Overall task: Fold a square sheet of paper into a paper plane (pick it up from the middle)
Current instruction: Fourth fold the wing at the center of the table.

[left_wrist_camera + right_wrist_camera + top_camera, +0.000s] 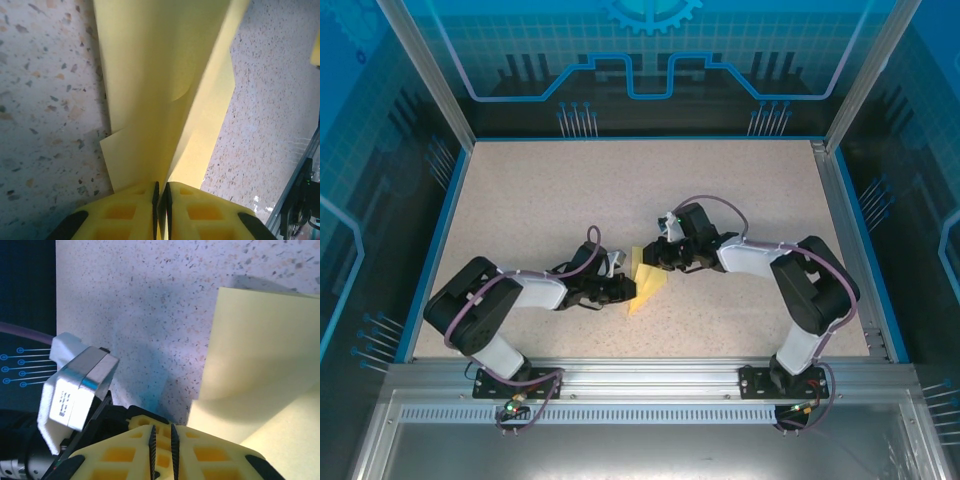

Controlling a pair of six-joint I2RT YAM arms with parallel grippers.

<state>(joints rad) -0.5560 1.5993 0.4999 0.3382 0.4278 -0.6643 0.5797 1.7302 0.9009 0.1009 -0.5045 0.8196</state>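
- Square sheet of paper (160, 75): plain yellow, partly folded
- Left gripper (161, 187): clamped on the sheet
- Right gripper (161, 427): jaws together, possibly pinching paper
- Camera module (75, 385): label print illegible

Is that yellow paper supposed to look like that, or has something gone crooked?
The square sheet of paper, pinched in the left end effector, is folded unevenly: one corner pokes out sideways past the other layers, and a fold bulges instead of lying flat.

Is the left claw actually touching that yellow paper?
Touching. In the left wrist view the left claw is shut on the yellow paper, which runs out from between its tips.
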